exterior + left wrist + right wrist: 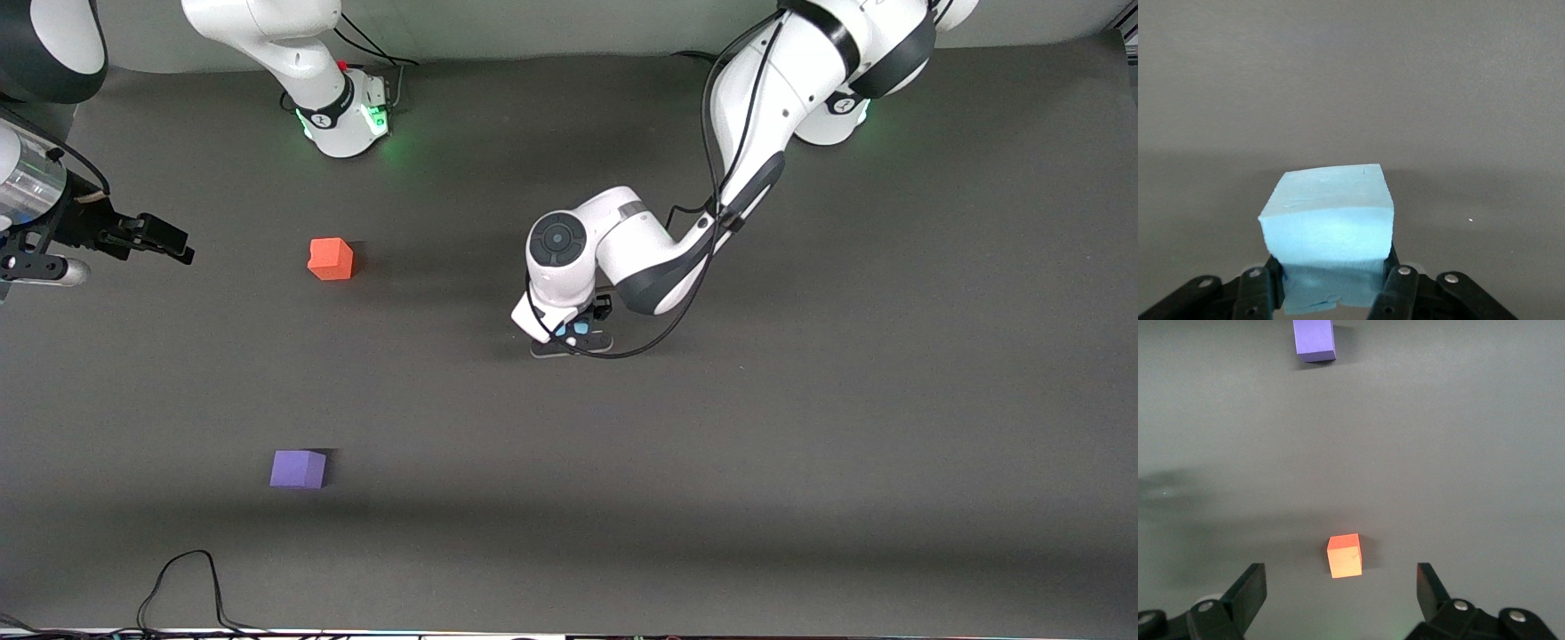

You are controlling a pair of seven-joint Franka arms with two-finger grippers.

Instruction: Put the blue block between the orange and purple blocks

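Observation:
The blue block (1328, 220) is a light sky-blue cube clamped between the fingers of my left gripper (1331, 280). In the front view this gripper (576, 338) is low over the middle of the table, and only a bit of the blue block (580, 329) shows under the wrist. The orange block (330, 259) sits toward the right arm's end. The purple block (298, 468) lies nearer the front camera than the orange one. My right gripper (173, 242) is open and empty, raised at the right arm's end; in its wrist view (1340, 581) the orange block (1344, 555) and purple block (1314, 340) show.
The table (800, 444) is a dark grey mat. A black cable (182, 578) loops at the edge nearest the front camera. The right arm's base (342, 116) and the left arm's base (836, 120) stand along the edge farthest from the front camera.

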